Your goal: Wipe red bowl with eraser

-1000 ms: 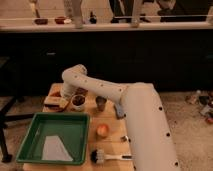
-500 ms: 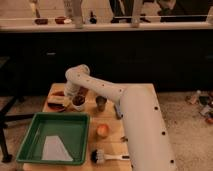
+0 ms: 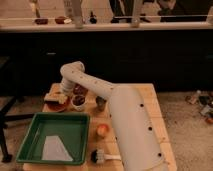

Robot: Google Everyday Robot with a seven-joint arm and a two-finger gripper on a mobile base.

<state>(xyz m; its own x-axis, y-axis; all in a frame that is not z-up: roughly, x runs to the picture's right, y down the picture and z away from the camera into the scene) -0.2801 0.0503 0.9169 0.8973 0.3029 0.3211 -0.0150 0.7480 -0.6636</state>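
The gripper (image 3: 62, 95), closed, stands over the red bowl (image 3: 57, 106), with the eraser (image 3: 51, 97) lying lengthwise on the bowl immediately to its left in the camera view.

No legible text, even on the hand (image 3: 61, 94) over the red bowl (image 3: 56, 105)

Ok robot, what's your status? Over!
Gripper low over the red bowl, far left of the table. Eraser resting on the bowl. Small white cup close beside the bowl, over.
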